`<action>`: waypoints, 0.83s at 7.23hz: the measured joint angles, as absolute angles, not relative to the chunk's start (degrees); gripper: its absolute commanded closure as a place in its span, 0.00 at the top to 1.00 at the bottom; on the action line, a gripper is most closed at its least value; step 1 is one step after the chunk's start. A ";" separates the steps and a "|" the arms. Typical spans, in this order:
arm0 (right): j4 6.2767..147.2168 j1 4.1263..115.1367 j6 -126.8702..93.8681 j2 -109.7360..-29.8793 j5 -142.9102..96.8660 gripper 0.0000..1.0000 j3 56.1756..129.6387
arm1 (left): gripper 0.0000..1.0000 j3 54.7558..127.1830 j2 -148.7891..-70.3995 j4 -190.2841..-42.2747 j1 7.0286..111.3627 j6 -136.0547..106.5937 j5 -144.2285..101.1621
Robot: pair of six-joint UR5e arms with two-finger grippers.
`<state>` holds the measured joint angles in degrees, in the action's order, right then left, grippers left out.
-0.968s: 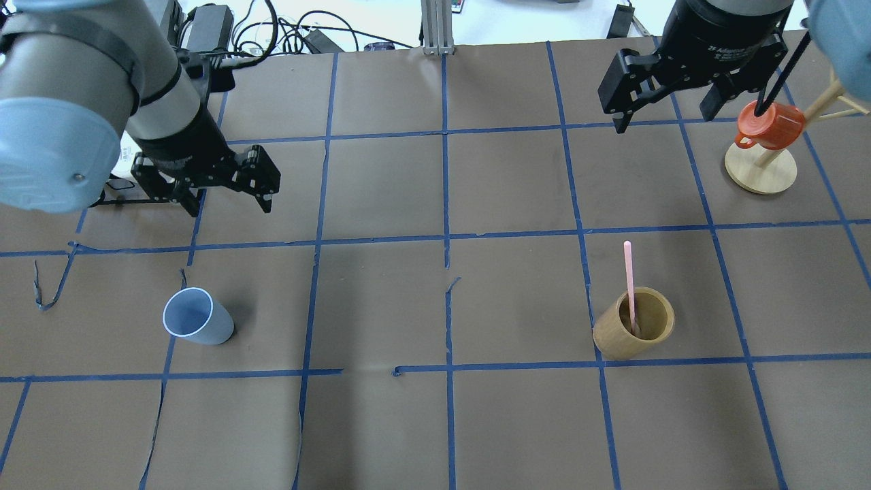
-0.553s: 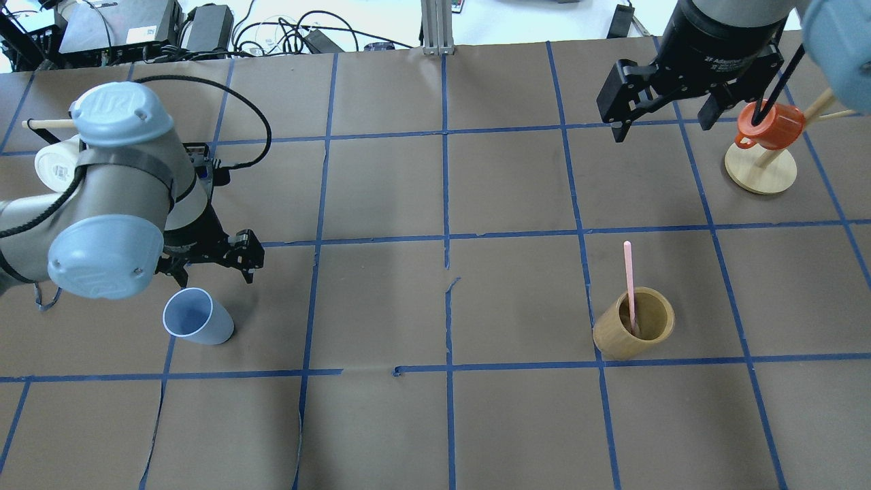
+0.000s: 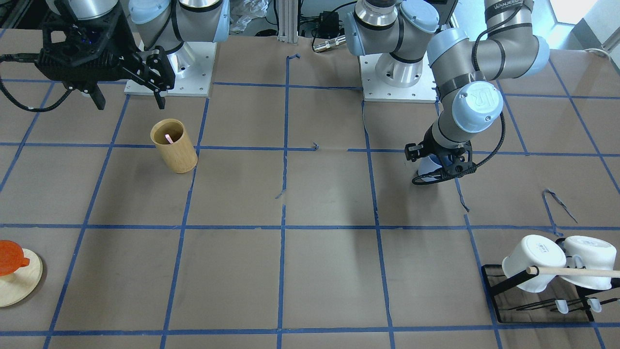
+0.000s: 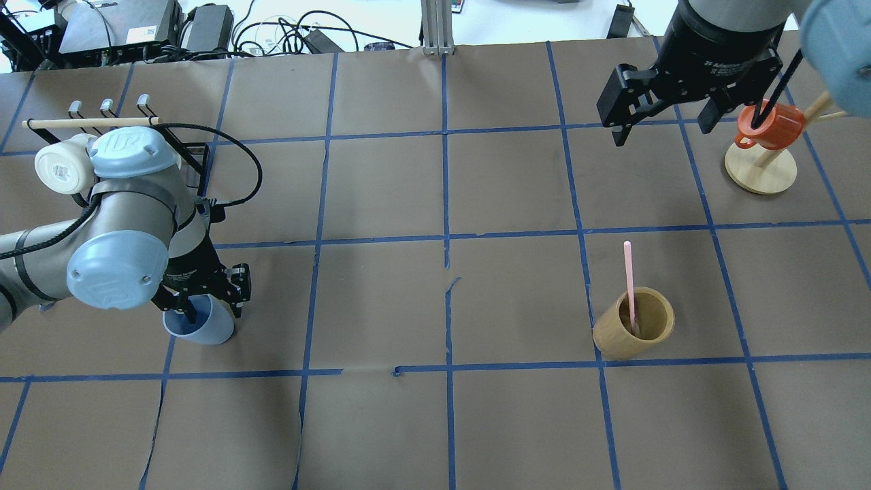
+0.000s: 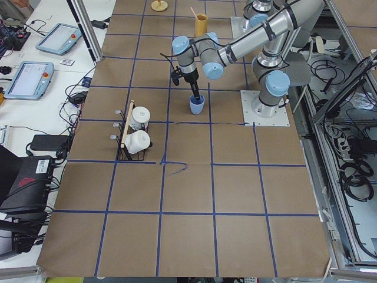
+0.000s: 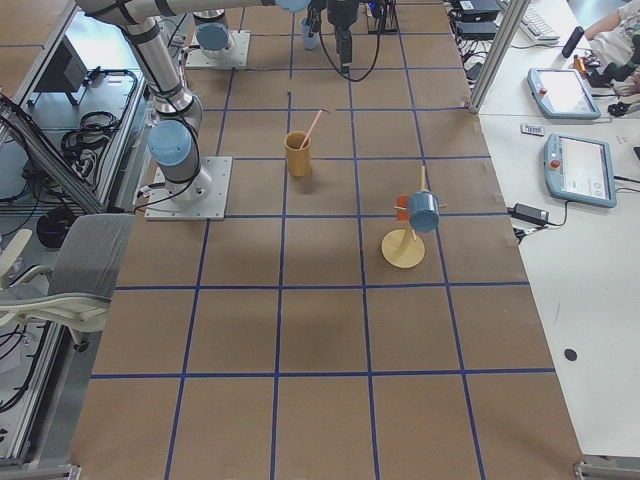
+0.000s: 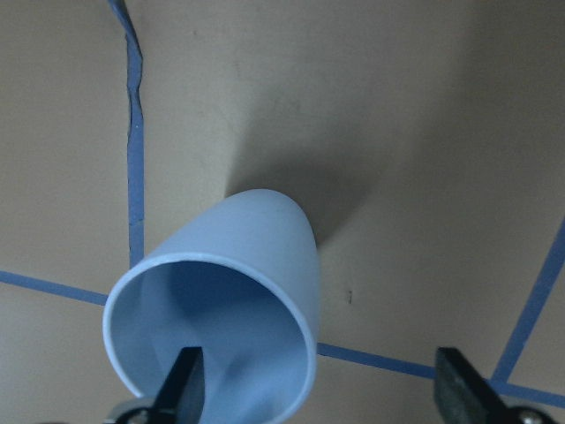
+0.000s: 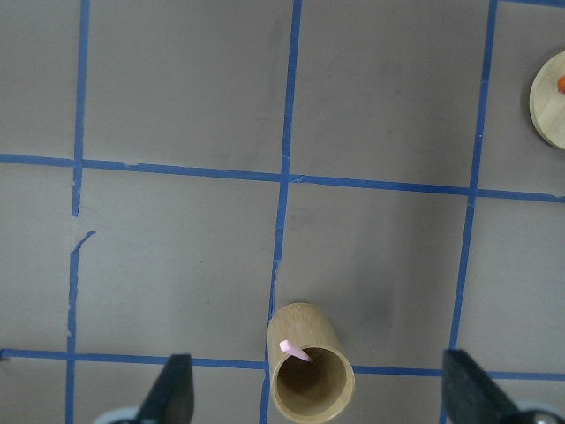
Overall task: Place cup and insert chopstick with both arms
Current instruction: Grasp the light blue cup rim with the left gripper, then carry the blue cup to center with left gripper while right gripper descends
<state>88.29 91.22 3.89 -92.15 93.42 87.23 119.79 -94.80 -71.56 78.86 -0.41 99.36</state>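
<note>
Left gripper (image 4: 214, 312): you're seeing it straddling the cup (image 4: 212, 331) rim, fingers spread, one inside, one outside.
Right gripper (image 4: 661, 133): hovering with fingers spread wide, well apart from the bamboo holder (image 4: 620, 341).
Chopstick (image 4: 629, 279): leaning inside that holder.

Bright even overhead light; soft short shadows; wrist views slightly soft.

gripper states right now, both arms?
Left gripper: open, one finger inside the cup, the other outside its wall; not clamped.
Right gripper: open, holding nothing.
</note>
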 measured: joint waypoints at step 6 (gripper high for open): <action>94.96 90.83 24.50 -92.89 94.74 1.00 103.14 | 0.00 111.62 -95.31 -75.35 86.72 -21.01 91.92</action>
